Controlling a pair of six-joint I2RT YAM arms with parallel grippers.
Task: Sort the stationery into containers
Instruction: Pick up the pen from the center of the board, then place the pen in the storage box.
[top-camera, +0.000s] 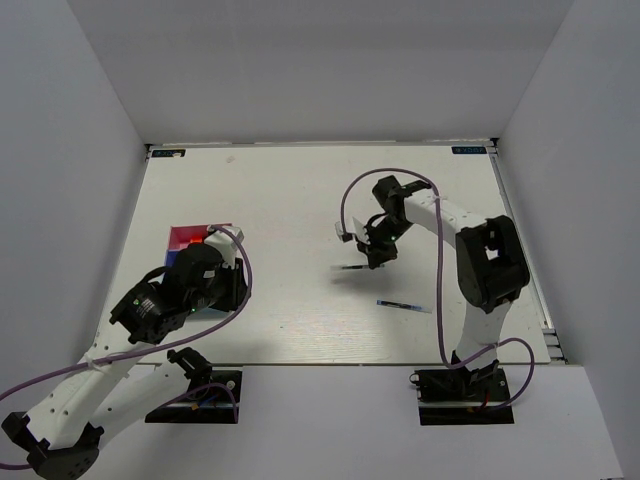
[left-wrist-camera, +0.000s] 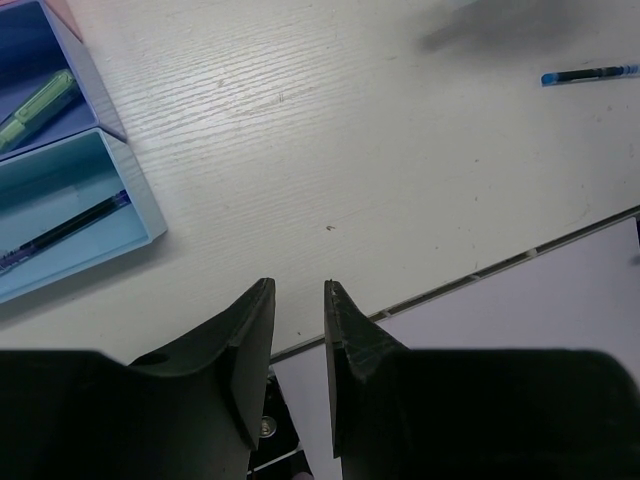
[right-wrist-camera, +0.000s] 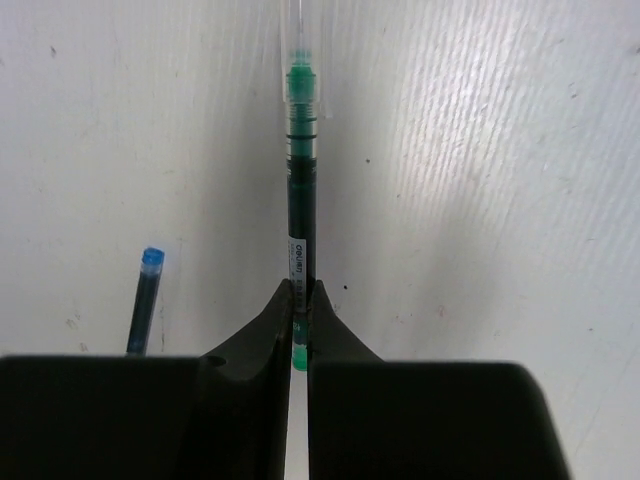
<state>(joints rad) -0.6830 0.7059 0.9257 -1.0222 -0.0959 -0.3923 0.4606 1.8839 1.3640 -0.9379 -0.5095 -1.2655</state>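
Closing in the white wood-grain table (top-camera: 300, 200) are pale grey walls (top-camera: 60, 150). Over the near-left corner the left arm is folded low, its gripper (left-wrist-camera: 298, 292) empty, fingers slightly apart. Beside it sit adjoining boxes: the darker blue box (left-wrist-camera: 90, 90) holds a pale green item (left-wrist-camera: 40, 105), the pale blue box (left-wrist-camera: 140, 205) a dark pen (left-wrist-camera: 70, 228). Right of centre, the right gripper (right-wrist-camera: 300, 292) is clamped on a clear green-inked pen (right-wrist-camera: 300, 190). A blue pen (top-camera: 405, 306) lies toward the near-right corner.

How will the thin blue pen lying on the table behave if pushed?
The blue pen is slim and round, so it would probably roll. It looks stiff and light, likely sliding easily on the table.
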